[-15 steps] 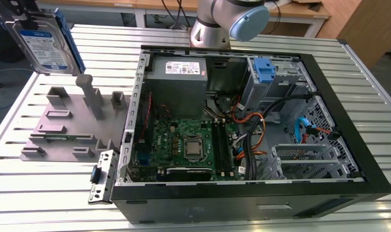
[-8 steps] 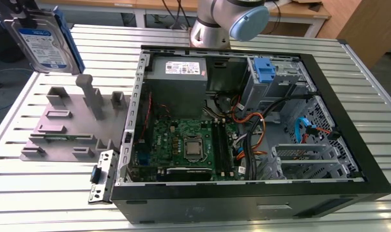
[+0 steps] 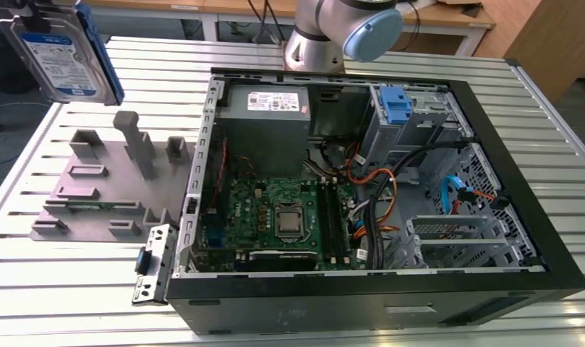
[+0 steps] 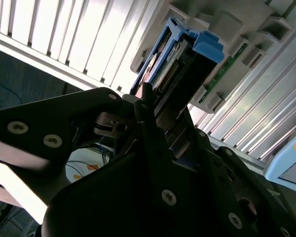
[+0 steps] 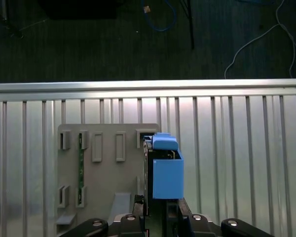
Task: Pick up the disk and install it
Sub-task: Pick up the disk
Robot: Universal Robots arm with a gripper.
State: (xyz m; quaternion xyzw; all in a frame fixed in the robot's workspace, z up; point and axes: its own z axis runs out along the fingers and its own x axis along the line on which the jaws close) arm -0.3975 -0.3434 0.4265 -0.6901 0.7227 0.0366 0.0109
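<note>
Jaws clamp disk (image 3: 53,36); exterior view: label (image 3: 69,69), vs. both wrist views: rail (image 5: 166,177).

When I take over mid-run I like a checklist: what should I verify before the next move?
1. Disk clear of the grey holder: ok, it is held in the air, apart from it.
2. Grip: ok, the gripper is clamped on the disk's end in the first wrist view.
3. Blue rails on the disk: ok.
4. Computer case side open: ok.
5. Drive cage free of cables: cannot tell.
</note>
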